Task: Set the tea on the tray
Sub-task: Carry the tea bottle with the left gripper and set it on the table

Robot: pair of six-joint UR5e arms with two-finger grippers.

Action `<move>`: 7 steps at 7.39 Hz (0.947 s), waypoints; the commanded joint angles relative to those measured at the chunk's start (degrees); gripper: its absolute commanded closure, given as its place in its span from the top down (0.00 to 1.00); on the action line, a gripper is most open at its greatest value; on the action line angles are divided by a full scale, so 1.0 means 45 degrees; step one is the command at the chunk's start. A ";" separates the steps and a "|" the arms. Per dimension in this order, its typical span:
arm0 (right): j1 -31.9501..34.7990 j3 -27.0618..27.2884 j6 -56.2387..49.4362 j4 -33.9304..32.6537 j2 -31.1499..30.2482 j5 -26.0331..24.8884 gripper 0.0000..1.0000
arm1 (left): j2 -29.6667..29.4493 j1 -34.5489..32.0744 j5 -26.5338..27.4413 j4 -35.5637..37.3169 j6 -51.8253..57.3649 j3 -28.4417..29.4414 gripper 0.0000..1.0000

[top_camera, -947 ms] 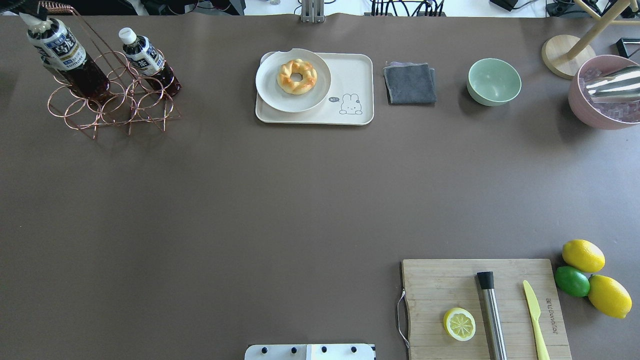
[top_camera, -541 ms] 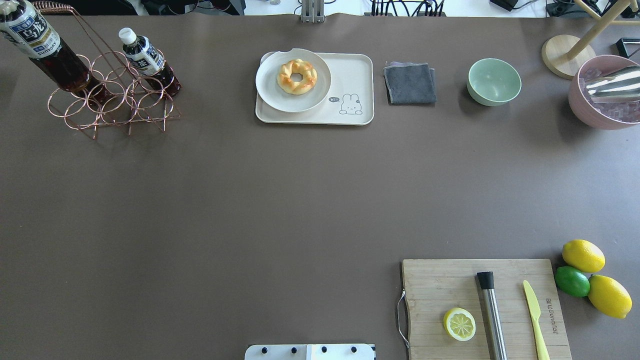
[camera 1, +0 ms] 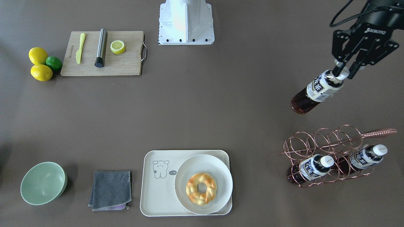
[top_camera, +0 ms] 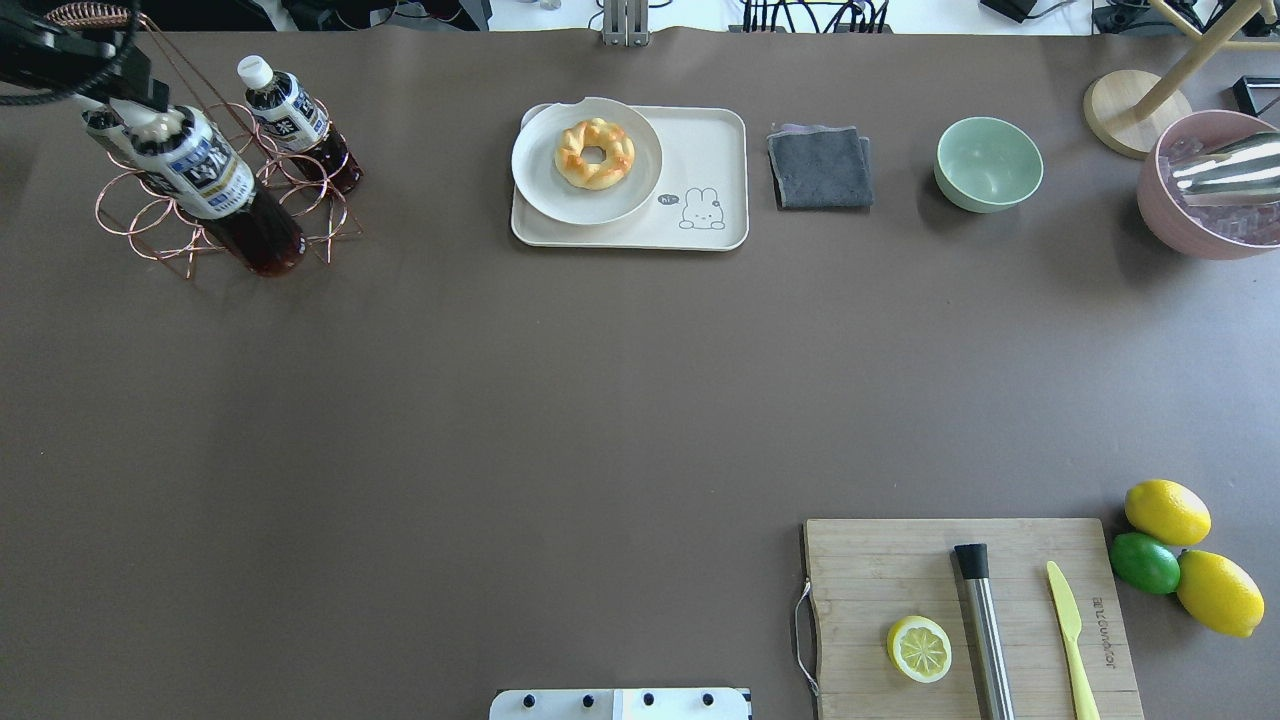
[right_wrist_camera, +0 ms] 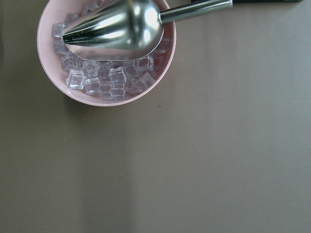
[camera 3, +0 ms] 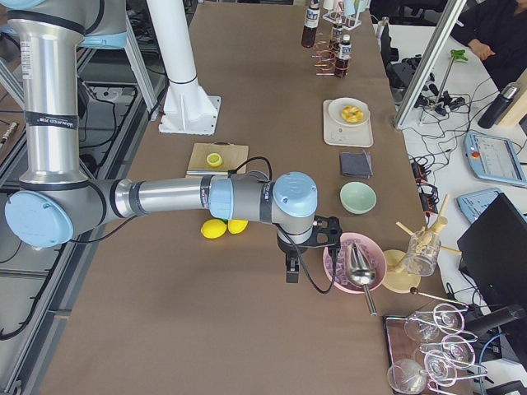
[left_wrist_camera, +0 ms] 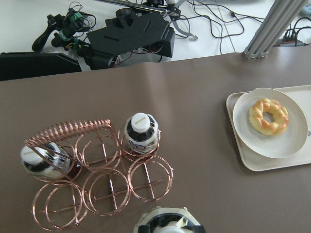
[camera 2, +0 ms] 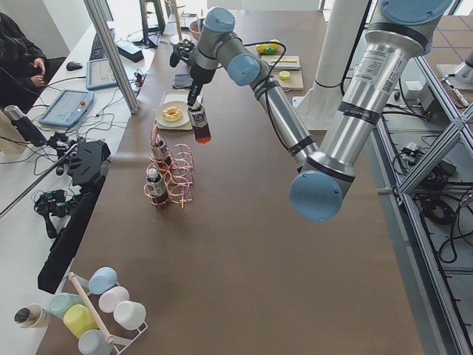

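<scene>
My left gripper is shut on the white cap of a tea bottle and holds it in the air, on the robot's side of the copper wire rack. The bottle also shows in the overhead view, and its cap at the bottom edge of the left wrist view. Two more tea bottles stand in the rack. The cream tray holds a white plate with a donut. My right gripper hangs by the pink ice bowl; it is open.
A grey cloth and a green bowl lie right of the tray. A pink bowl of ice with a metal scoop is at the far right. A cutting board with half a lemon, a muddler and a knife sits near the robot.
The held bottle first rose toward the overhead view's upper left, then moved right and toward the robot, out past the rack. My left gripper has come into the overhead view.
</scene>
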 commanded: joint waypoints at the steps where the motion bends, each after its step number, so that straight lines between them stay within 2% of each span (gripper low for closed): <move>1: 0.0000 -0.0023 -0.0021 0.0000 0.0000 -0.0047 1.00 | -0.1352 0.3499 0.2995 0.0984 -0.2984 -0.0285 0.00; 2: 0.0000 -0.0081 -0.0021 0.0000 0.0000 -0.0047 1.00 | -0.2734 0.4516 0.3895 0.2695 -0.3595 -0.0323 0.00; 3: 0.0000 -0.0120 -0.0021 0.0000 0.0000 -0.0047 1.00 | -0.3290 0.5744 0.5026 0.3138 -0.4471 -0.0246 0.00; 5: -0.0020 -0.0237 -0.0021 0.0019 0.0058 -0.0047 1.00 | -0.4635 0.7779 0.6670 0.3162 -0.6327 0.0900 0.00; 6: -0.0020 -0.0393 -0.0040 0.0000 0.0193 -0.0047 1.00 | -0.5494 0.8368 0.7084 0.3162 -0.7012 0.1661 0.00; 7: -0.0020 -0.0394 -0.0040 0.0019 0.0195 -0.0047 1.00 | -0.5812 0.8818 0.7436 0.3142 -0.7348 0.2191 0.00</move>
